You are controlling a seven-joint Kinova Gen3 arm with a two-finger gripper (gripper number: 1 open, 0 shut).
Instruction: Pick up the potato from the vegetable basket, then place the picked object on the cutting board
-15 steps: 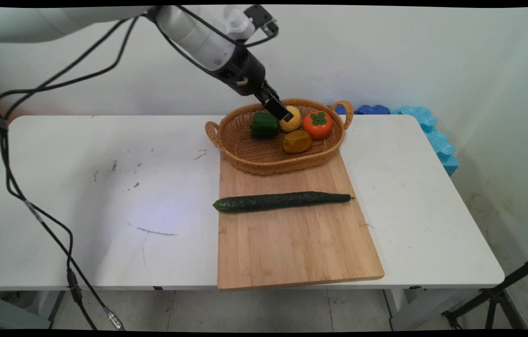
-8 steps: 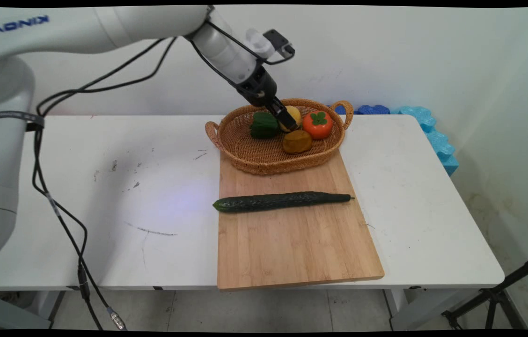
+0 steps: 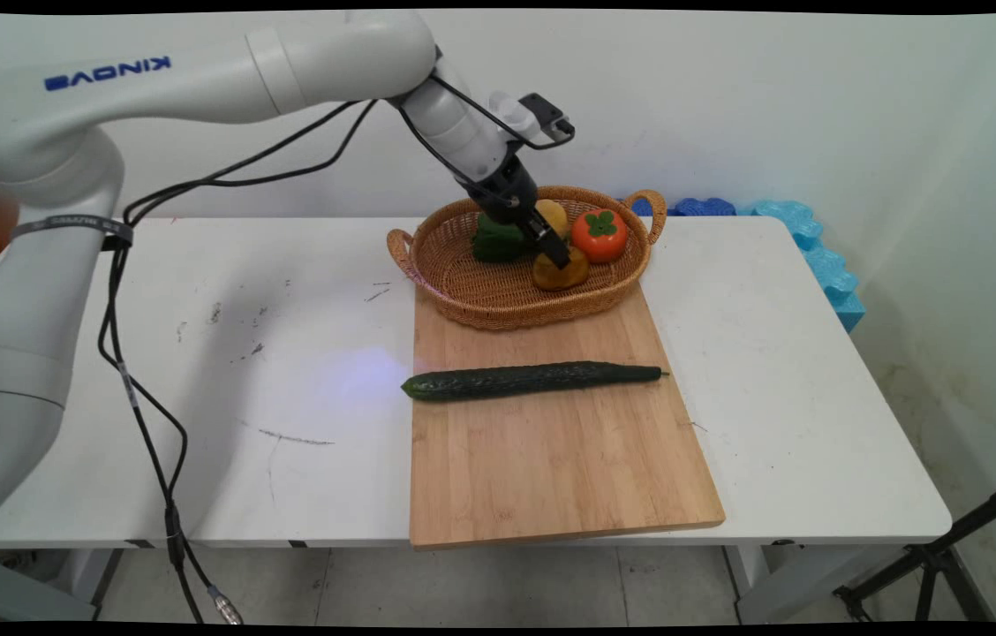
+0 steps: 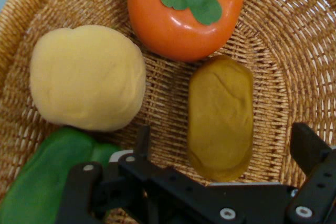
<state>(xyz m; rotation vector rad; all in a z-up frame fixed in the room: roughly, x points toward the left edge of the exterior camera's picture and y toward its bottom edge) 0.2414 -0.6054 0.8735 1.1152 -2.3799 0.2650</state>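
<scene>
- On my main view the white desk (image 3: 198, 353) is at left, with scuff marks on its top and the arm's black cables (image 3: 136, 397) hanging over its left end.
- The cutting board (image 3: 551, 459) lies right of the desk's middle, reaching the near edge; a cucumber (image 3: 533, 380) lies across it, its left tip just past the board's left edge.
- The wicker basket (image 3: 463, 283) sits at the board's far end, partly on it.
- Inside it, a green pepper (image 3: 494, 243) is furthest left, then a pale yellow fruit (image 4: 86, 77), a brown potato (image 4: 220, 119) nearer me, and an orange persimmon (image 3: 601, 234) at right.
- My gripper (image 4: 226, 150) is down in the basket over the potato. From the hand view the fingers (image 4: 310, 148) are spread, one on each side of the potato, not touching it as far as I can tell.
- Blue foam (image 3: 807, 247) sits behind the desk's right end.
</scene>
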